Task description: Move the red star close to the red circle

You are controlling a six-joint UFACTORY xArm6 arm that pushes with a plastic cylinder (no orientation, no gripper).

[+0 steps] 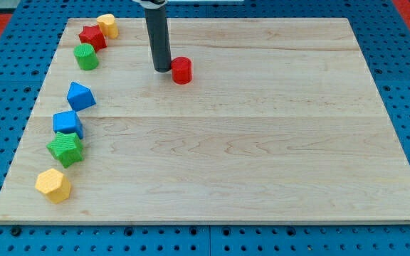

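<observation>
The red star lies near the board's top left corner, between a yellow block and a green round block. The red circle stands in the upper middle of the board. My tip rests on the board just to the left of the red circle, close to it or touching it. The tip is about a hundred pixels to the right of the red star and a little lower.
Along the board's left side lie a blue block, a blue cube, a green star-like block and a yellow hexagon. The wooden board sits on a blue pegboard.
</observation>
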